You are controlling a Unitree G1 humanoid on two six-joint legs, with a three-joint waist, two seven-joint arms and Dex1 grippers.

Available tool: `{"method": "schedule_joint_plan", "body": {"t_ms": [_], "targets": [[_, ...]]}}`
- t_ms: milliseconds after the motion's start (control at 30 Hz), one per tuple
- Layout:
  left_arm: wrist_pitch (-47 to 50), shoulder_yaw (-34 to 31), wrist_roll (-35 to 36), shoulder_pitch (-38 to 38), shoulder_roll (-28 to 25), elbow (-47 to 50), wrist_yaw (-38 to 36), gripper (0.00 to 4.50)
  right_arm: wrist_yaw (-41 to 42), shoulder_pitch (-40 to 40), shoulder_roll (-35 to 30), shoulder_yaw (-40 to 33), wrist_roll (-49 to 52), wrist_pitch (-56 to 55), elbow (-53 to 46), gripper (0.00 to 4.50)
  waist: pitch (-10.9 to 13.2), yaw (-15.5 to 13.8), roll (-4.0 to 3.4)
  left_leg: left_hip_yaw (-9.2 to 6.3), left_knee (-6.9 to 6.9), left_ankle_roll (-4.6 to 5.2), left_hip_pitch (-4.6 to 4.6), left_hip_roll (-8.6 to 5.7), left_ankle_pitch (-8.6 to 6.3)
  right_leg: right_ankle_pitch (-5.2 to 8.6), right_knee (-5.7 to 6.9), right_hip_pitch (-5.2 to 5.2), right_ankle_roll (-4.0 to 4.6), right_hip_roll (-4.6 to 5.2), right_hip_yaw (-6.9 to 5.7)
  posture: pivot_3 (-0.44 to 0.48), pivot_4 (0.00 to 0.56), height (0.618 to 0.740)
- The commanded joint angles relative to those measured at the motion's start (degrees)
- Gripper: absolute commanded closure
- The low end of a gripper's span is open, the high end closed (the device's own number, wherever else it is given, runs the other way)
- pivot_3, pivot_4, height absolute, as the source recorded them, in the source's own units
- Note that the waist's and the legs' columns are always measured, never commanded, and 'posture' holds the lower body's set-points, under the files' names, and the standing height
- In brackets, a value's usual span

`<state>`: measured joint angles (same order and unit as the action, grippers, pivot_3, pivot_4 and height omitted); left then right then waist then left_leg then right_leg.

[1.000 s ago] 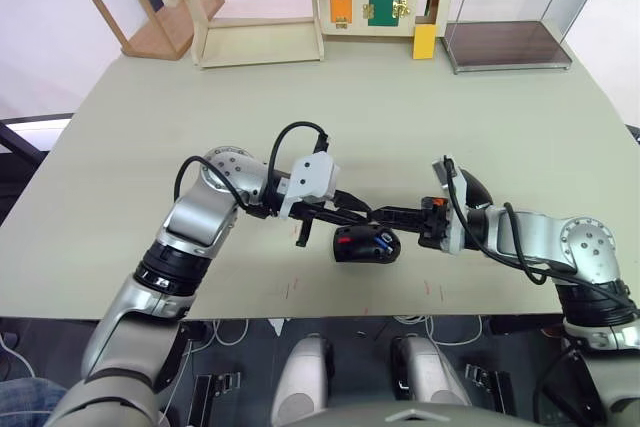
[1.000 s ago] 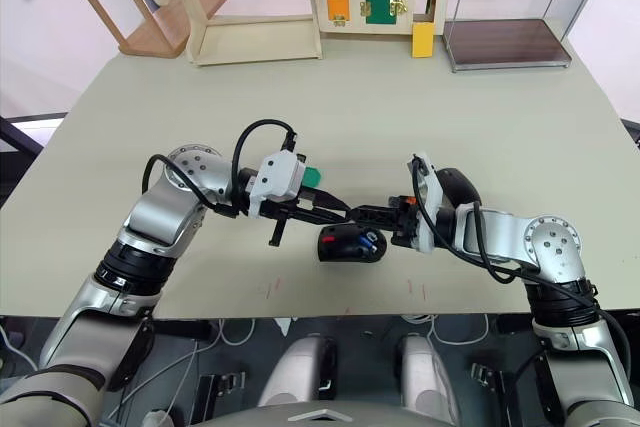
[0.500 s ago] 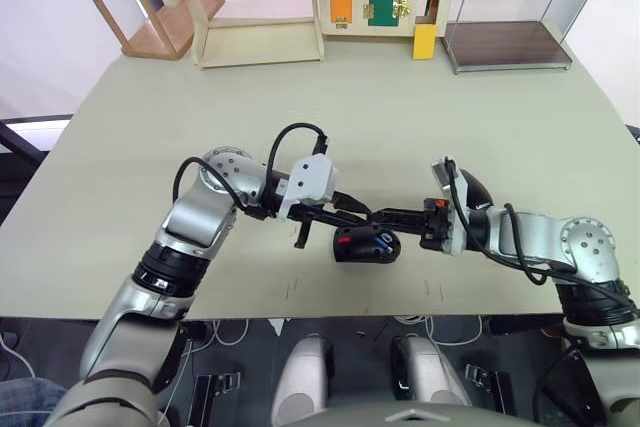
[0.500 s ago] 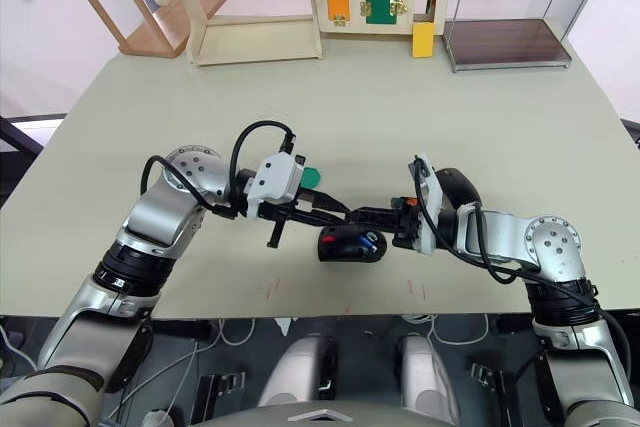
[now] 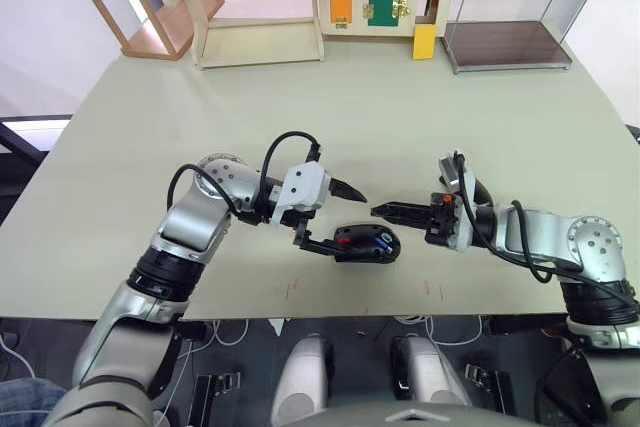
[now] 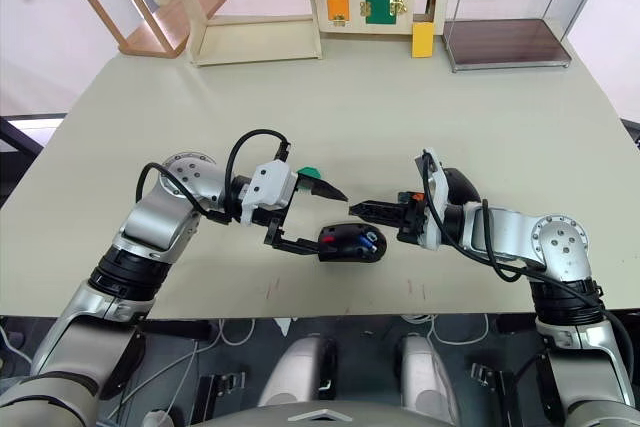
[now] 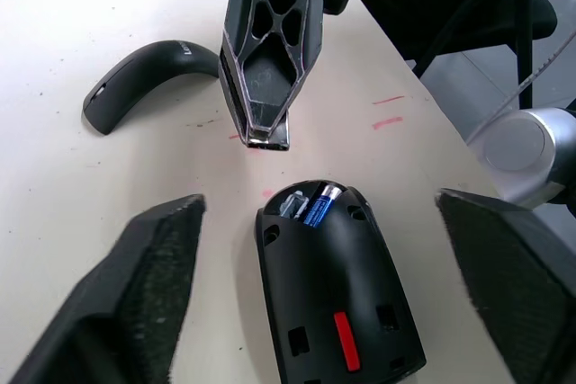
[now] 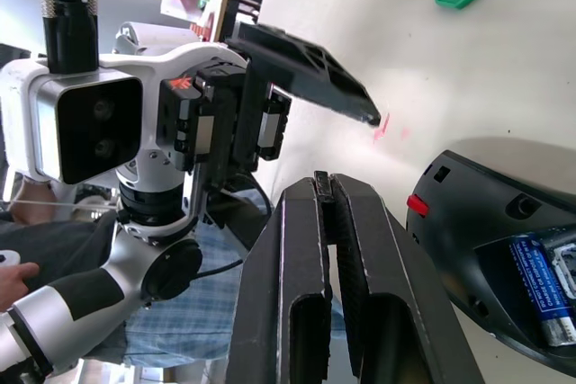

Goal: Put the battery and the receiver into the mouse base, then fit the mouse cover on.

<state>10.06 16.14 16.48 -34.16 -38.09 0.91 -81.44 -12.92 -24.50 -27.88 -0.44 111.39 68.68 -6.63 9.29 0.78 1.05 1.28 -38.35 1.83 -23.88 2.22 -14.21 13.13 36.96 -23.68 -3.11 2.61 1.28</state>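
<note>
The mouse base point(image 5: 362, 245), a black oval with a red part, lies near the table's front edge. The blue battery point(image 7: 317, 205) sits in its hollow. Beside the battery lies a small grey piece point(image 7: 290, 205) that looks like the receiver. My left gripper point(image 5: 350, 224) stands open just left of the base, fingers spread to either side of its end, holding nothing. My right gripper point(image 5: 378, 210) is shut on a small thing, its tip just above the base's right end. The mouse cover point(image 7: 153, 65) lies on the table beyond, partly behind my right wrist point(image 6: 458, 185).
A green disc point(image 6: 310, 175) lies behind my left gripper. At the table's far edge stand a wooden shelf point(image 5: 255, 2), a latch board point(image 5: 385, 2) and a metal rack point(image 5: 515, 12). Red marks point(image 5: 432, 289) sit by the front edge.
My left gripper has opened wide; its fingers were shut and meeting the right gripper's tip over the base before. The right arm has hardly moved.
</note>
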Motion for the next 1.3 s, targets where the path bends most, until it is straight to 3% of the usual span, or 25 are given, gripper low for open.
{"method": "schedule_joint_plan", "body": {"t_ms": [33, 1067, 1167, 1267, 1300], "targets": [[-0.88, -1.72, 0.47, -0.32, -0.19, -0.01, 0.07, 0.04, 0.68, -0.92, -0.22, -1.22, 1.61, 0.16, -0.97, 4.5, 0.0, 0.0, 0.0, 0.0, 0.0, 0.0, 0.0, 0.0, 0.0, 0.0, 0.0, 0.0, 0.0, 0.0, 0.0, 0.0, 0.15, 0.74], [-0.4, -2.38, 2.09, -2.6, 5.31, -2.76, 2.85, 0.04, 0.96, -1.14, -0.11, -1.02, 1.61, 0.28, -1.54, 4.5, 0.0, -0.01, 0.0, 0.0, 0.0, 0.0, 0.0, 0.0, 0.0, 0.0, 0.0, 0.0, 0.0, 0.0, 0.0, 0.0, 0.15, 0.74], [0.24, -2.55, 2.58, -2.88, 5.66, -2.66, 2.85, 0.7, 0.83, -1.03, 0.11, -1.18, 1.61, 0.18, -1.57, 4.5, 0.0, 0.01, 0.0, 0.0, 0.0, 0.0, 0.0, 0.0, 0.0, 0.0, 0.0, 0.0, 0.0, 0.0, 0.01, 0.0, 0.15, 0.74], [0.53, -2.59, 2.61, -2.98, 5.81, -2.49, 3.01, 1.93, 0.83, -0.95, 0.05, -1.23, 1.61, 0.22, -1.56, 4.5, 0.0, 0.01, 0.0, 0.0, 0.0, 0.0, 0.0, 0.0, 0.0, 0.0, 0.0, 0.0, 0.0, 0.0, 0.01, 0.0, 0.15, 0.74], [0.16, -2.62, 2.11, -3.05, 5.92, -2.47, 3.48, 1.93, 0.78, -0.94, 0.12, -1.28, 1.61, 0.2, -1.51, 4.5, 0.0, 0.01, 0.0, 0.0, 0.0, 0.0, 0.0, 0.0, 0.0, 0.0, 0.0, 0.0, 0.0, 0.0, 0.0, 0.0, 0.15, 0.74]]}}
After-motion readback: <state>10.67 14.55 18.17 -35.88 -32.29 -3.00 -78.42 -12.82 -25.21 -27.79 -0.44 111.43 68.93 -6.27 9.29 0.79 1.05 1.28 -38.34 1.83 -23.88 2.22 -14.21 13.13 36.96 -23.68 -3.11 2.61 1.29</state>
